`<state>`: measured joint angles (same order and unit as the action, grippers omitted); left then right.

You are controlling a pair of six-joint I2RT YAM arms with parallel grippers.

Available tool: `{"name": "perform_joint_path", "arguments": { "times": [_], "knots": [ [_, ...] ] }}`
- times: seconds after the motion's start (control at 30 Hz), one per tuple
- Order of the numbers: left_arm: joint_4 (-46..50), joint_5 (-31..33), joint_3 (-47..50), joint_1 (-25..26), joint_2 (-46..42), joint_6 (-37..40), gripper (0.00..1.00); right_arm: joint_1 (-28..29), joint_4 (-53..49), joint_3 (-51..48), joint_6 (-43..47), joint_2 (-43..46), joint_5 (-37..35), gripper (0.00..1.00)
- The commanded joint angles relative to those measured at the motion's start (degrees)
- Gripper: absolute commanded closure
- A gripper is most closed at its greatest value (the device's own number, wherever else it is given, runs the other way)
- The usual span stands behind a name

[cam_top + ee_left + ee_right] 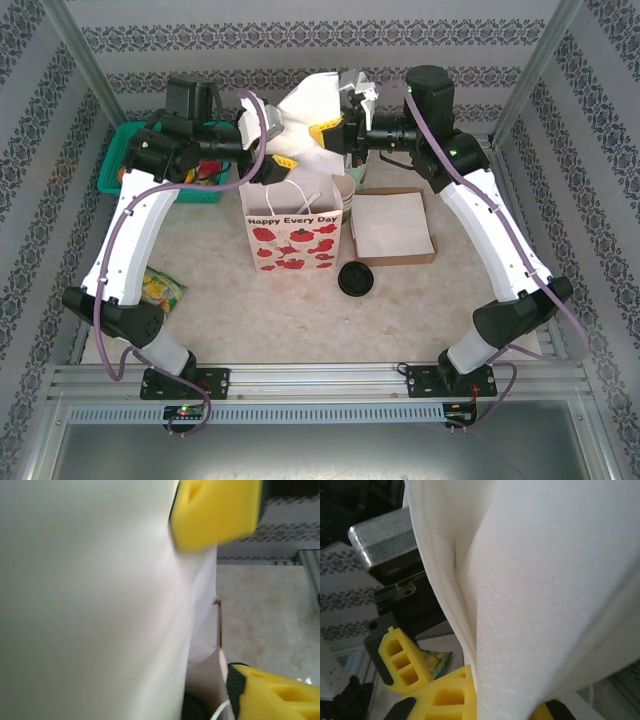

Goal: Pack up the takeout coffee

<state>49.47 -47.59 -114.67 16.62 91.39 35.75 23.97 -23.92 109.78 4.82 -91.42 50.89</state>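
A green basket (128,150) stands well to the left of the red-and-white paper bag (292,238), and a yellow-green snack packet (160,288) lies on the counter (250,310) to the bag's front left. The left tool (281,152) is held above the bag's left top corner. In its wrist view its yellow fingers (215,510) are seen wide apart, with nothing clamped between them and a white sheet (303,112) running alongside. This sheet rises from directly above the bag's mouth. The right tool (334,133) is placed above the bag's right top corner, closed on the sheet. In its wrist view the cloth-like white surface is pinched between the yellow fingers (445,697). A paper cup (346,193) stands just beside the bag's right edge; whether it is the coffee cup cannot be told. The round black lid (356,278) lies flat on the counter, near the bag's front right corner and apart from it. The brown tray (392,258) is set to the right of the bag, with a white napkin (390,222) lying on it.
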Motion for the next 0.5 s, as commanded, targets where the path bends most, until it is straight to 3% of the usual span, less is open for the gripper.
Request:
{"name": "perform_joint_path", "arguments": {
  "times": [0.0, 0.07, 0.1, 0.27, 0.47],
  "knots": [
    [-12.4, 15.2, 7.6, -0.6, -4.3, -13.1, 0.12, -2.0, 0.0, 1.0, -4.7, 2.4, -10.2, 1.0],
    [-17.1, 20.8, 13.1, -0.7, -7.4, -18.5, 0.04, -2.3, -1.6, -0.2, -4.8, 3.3, -12.3, 1.0],
    [-17.9, 20.5, 15.2, -0.7, -8.8, -20.3, 0.03, -2.5, -1.9, -1.2, -4.8, 3.9, -11.8, 1.0],
    [-17.9, 10.4, 24.3, -0.5, -12.6, -21.4, 0.06, -2.3, -3.1, -5.5, -4.0, 5.6, -6.4, 1.0],
    [-13.7, 7.3, 28.8, -0.5, -14.6, -19.4, 0.15, -1.0, -7.8, -8.0, 0.2, 4.4, -2.6, 1.0]
  ]
}}
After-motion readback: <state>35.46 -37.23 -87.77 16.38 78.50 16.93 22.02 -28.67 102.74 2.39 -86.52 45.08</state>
